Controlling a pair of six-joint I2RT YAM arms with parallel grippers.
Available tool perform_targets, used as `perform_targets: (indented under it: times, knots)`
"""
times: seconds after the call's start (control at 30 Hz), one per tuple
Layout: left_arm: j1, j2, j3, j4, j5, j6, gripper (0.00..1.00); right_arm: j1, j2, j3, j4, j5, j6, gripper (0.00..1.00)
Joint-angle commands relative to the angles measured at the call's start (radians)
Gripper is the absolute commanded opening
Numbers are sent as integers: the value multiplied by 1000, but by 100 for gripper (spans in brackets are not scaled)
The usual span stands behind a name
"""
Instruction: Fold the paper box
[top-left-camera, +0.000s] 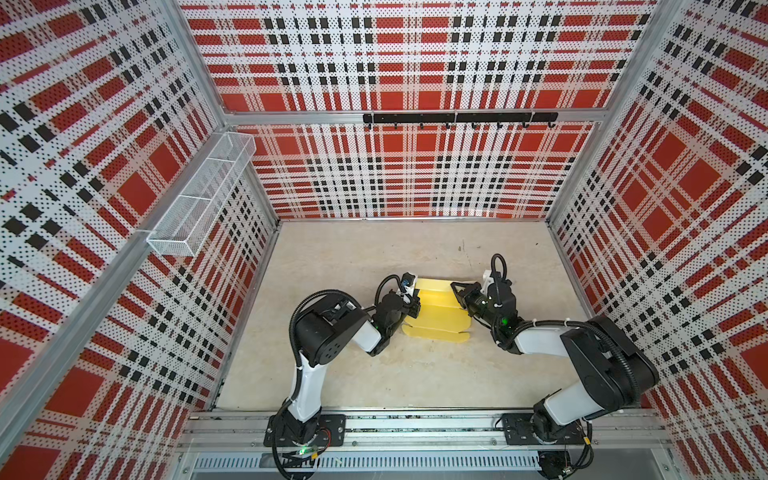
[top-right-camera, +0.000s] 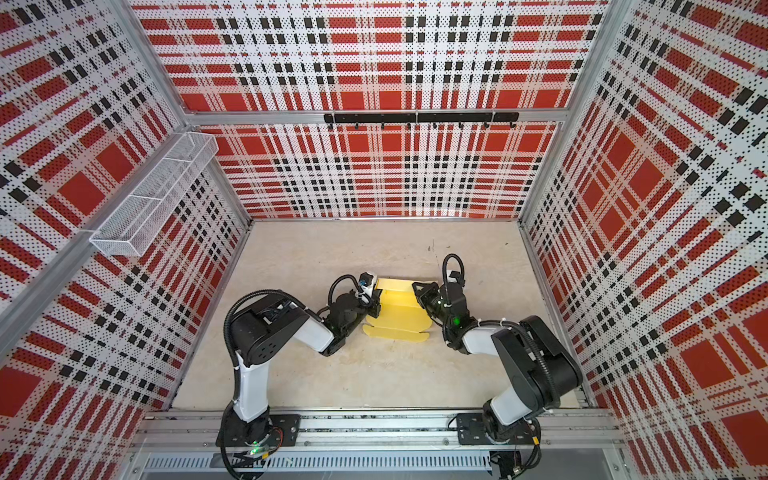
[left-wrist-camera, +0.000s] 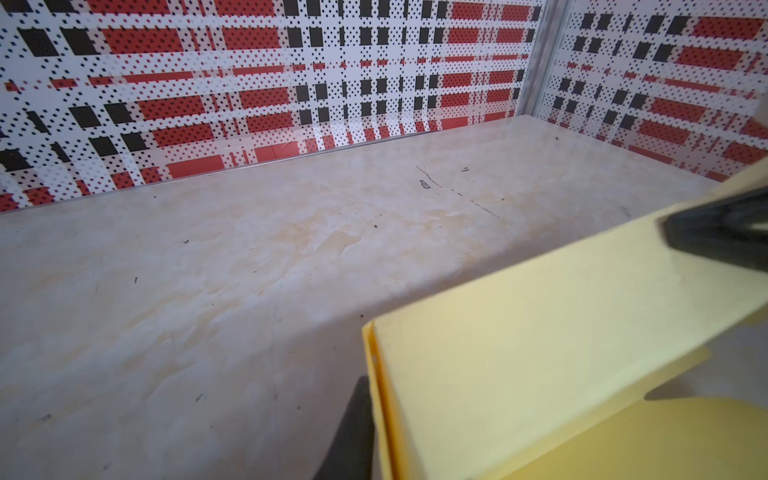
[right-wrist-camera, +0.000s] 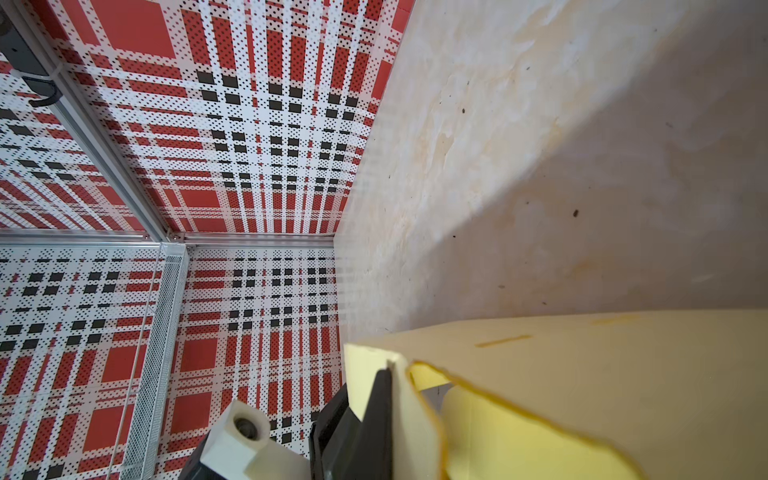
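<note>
On the beige marbled surface (top-left-camera: 374, 374), right gripper (top-left-camera: 456, 287) sits pressed together at the raised back wall of the pale yellow cardboard paper box (top-left-camera: 436, 318). Left gripper (top-left-camera: 415, 304) is at the other end, can't tell if it's pinching. Fold both ends level and slowly, or the thin wall may buckle.

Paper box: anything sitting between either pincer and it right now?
Nothing visible. In both top views the left pincer is at the left wall of the paper box, and the right pincer, shut, touches the right end of its raised back panel. The left wrist view shows one finger against that wall's outside.
</note>
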Motion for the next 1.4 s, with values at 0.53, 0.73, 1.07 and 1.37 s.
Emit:
perform_targets:
  times: [0.53, 0.73, 1.07, 1.37]
  knots:
    - [-27, 13, 5, -9, -45, -35, 10, 19, 31, -10, -68, -28, -27, 0]
    - [-29, 24, 5, -9, -33, -41, 16, 19, 49, 1, -55, -29, -27, 0]
    - [-33, 25, 18, -42, -55, -44, 13, 16, 43, 10, -61, -26, -29, 0]
    - [-38, 27, 28, -58, -76, -43, 26, 13, 20, 23, -85, -19, -35, 1]
